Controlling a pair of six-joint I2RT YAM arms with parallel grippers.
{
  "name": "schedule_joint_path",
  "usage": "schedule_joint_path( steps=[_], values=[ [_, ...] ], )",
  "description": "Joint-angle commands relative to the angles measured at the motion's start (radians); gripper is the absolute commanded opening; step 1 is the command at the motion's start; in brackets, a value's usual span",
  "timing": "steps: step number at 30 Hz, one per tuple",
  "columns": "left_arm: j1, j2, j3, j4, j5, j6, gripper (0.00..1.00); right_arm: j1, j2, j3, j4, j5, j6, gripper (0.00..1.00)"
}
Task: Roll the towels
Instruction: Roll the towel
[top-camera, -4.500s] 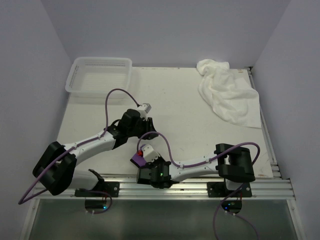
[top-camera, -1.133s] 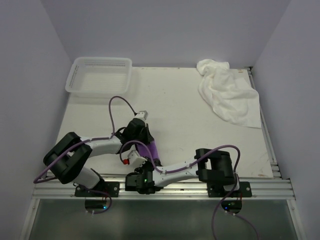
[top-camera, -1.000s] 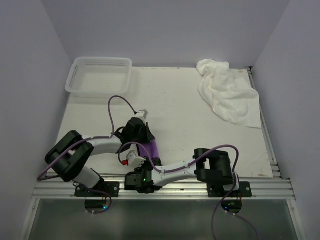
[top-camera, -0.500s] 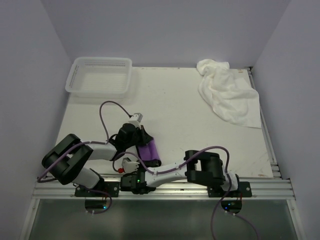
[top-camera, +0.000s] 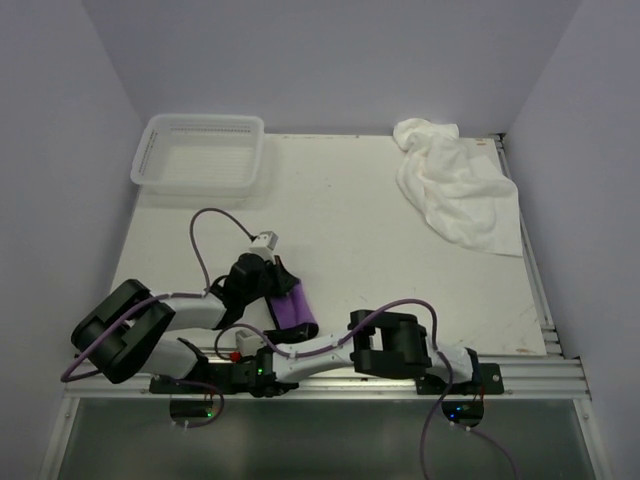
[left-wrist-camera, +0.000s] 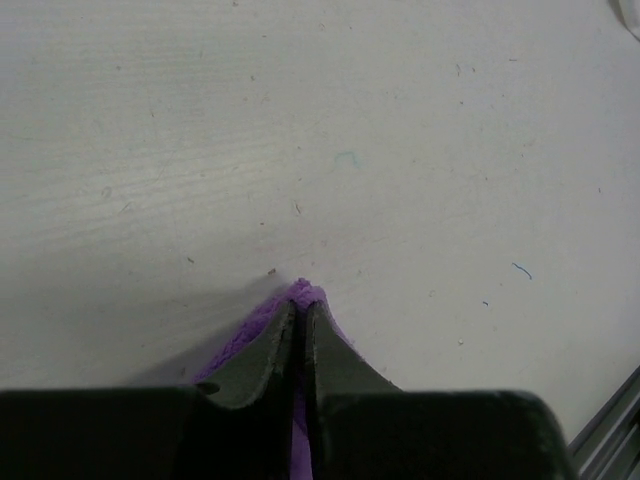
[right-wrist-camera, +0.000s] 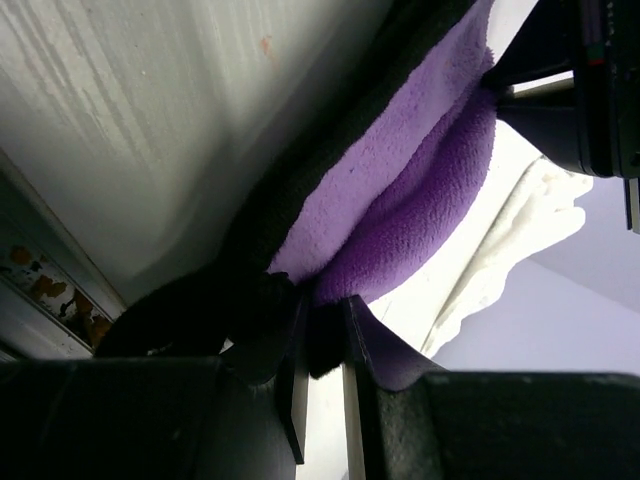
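Note:
The small purple towel (top-camera: 291, 306) with dark trim lies folded into a narrow band at the near edge of the table, stretched between both grippers. My left gripper (top-camera: 274, 283) is shut on its far end; purple fabric (left-wrist-camera: 300, 293) pokes out past the fingertips. My right gripper (top-camera: 262, 350) is shut on the near end, pinching the dark trim below the purple cloth (right-wrist-camera: 400, 190). The large fluffy white towel (top-camera: 455, 183) lies crumpled at the far right, away from both grippers.
A white plastic mesh basket (top-camera: 199, 152) stands at the far left corner. The metal rail (top-camera: 520, 375) runs along the near table edge right beside the right gripper. The white towel overhangs the right side rail.
Both arms have drawn the purple towel leftward and toward the near edge. The right arm has moved slightly left along the rail; the towel has stayed a narrow band.

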Motion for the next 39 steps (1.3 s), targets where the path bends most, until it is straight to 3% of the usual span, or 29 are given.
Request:
schedule_joint_path(
  steps=[1, 2, 14, 26, 30, 31, 34, 39],
  values=[
    [0.018, -0.019, -0.019, -0.081, -0.102, 0.027, 0.08, 0.028, 0.067, 0.021, -0.012, -0.232, 0.027, 0.0],
    [0.018, -0.039, -0.019, -0.098, -0.102, 0.028, 0.16, 0.028, 0.074, 0.035, -0.019, -0.233, 0.027, 0.0],
    [0.018, -0.171, 0.012, -0.326, -0.157, 0.018, 0.43, 0.028, 0.171, 0.105, -0.075, -0.275, 0.017, 0.0],
    [0.018, -0.339, 0.156, -0.52, -0.152, 0.035, 0.53, 0.028, 0.203, 0.125, -0.075, -0.299, 0.01, 0.0],
    [0.018, -0.372, 0.167, -0.466, -0.042, 0.048, 0.53, 0.028, 0.206, 0.125, -0.075, -0.305, 0.007, 0.0],
    [0.018, -0.352, 0.167, -0.433, 0.055, 0.059, 0.54, 0.028, 0.208, 0.125, -0.075, -0.305, 0.007, 0.0],
    [0.018, -0.301, 0.19, -0.437, 0.165, 0.068, 0.56, 0.028, 0.206, 0.125, -0.073, -0.307, 0.005, 0.0],
    [0.018, -0.196, 0.115, -0.235, 0.35, 0.067, 0.57, 0.028, 0.214, 0.128, -0.073, -0.316, 0.005, 0.0]
  ],
)
